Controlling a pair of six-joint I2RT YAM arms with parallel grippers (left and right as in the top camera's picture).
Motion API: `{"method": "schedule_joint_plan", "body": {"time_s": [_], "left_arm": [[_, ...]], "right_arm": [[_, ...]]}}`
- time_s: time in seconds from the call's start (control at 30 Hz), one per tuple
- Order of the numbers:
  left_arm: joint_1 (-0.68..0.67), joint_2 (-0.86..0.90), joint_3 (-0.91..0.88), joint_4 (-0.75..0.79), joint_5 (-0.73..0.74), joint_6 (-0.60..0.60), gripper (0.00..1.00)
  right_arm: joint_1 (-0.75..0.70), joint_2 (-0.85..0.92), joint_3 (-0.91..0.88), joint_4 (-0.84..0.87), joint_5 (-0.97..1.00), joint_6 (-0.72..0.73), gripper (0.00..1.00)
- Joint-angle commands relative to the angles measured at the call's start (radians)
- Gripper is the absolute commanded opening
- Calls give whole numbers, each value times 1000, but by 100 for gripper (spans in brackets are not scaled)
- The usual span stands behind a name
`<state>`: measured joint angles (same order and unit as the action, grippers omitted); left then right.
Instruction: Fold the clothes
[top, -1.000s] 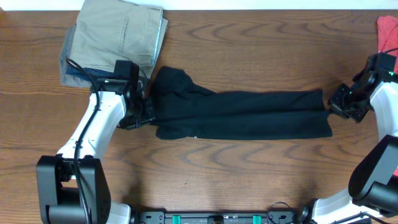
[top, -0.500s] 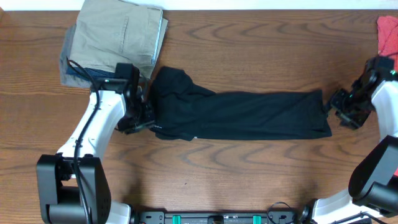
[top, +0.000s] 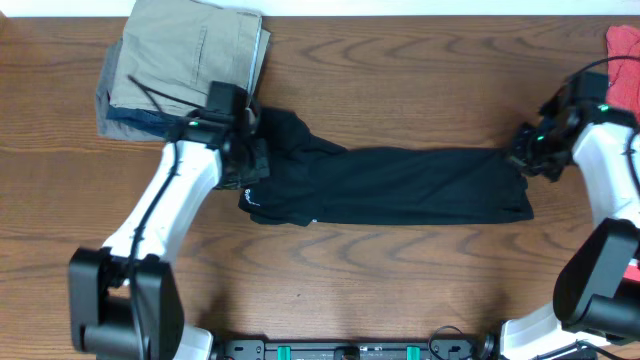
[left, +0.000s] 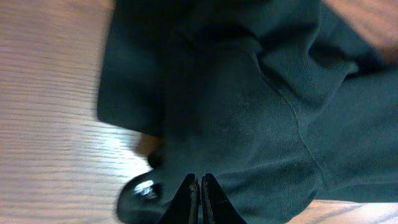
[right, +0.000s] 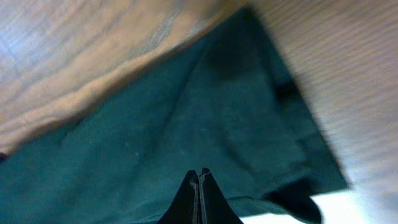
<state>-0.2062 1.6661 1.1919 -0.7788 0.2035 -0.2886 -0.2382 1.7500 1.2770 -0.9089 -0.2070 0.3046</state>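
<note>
Shirt: the shirt (top: 400, 185) lies mid-bench as a long black band running left to right, its left end bunched into a hump.
Left pincer: your left pincer (top: 250, 160) is clenched at the shirt's left end, beside the hump. In the wrist view the tips meet above the cloth (left: 200, 186). No fold is nipped between them.
Right pincer: your right pincer (top: 522, 155) is clenched too, at the far right corner, with its tips above the fabric (right: 199, 180). It is equally empty.
Step in hand: this looks like moving both empty pincers over the shirt to press or smooth it.
How to do it well: come down lightly and check that cloth lies flat under each pincer. Press both ends evenly so the band stays flat and square. Smooth the hump out flat before you crease.
Surroundings: the bench (top: 400, 70) also holds a khaki stack (top: 190, 50) just beyond the left pincer and a red cloth (top: 622, 50) at the far right. Keep the shirt off both.
Change: a second ago the left pincer sat at the near left edge and the right beside the right end's middle. Both have moved a little toward the far side and closed. The band itself has barely shifted.
</note>
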Motion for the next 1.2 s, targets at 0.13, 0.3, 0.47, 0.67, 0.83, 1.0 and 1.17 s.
{"method": "schedule_joint_plan", "body": {"time_s": [0.13,0.3,0.47,0.67,0.83,1.0,1.17], "left_arm": [[-19,143,2,34,-2,-5,6],[-19,218,2,82,-14,-6,6],[-19,254,2,43,-134,-117,6],[-18,254,2,-104,-309,-301,6],[-19,254,2,-204,-330,-346,6],[-20,249,2,-262,-328,-369,6],[-20,208,2,-286,-329,-380,6]], "right_arm": [[37,-1,-140,113,2,62,1],[37,3,-242,204,19,95,1],[35,3,-335,269,99,144,1],[23,3,-349,248,135,170,1],[22,2,-349,211,158,223,1],[22,0,-349,181,158,223,1],[16,-50,-343,150,186,223,1]]}}
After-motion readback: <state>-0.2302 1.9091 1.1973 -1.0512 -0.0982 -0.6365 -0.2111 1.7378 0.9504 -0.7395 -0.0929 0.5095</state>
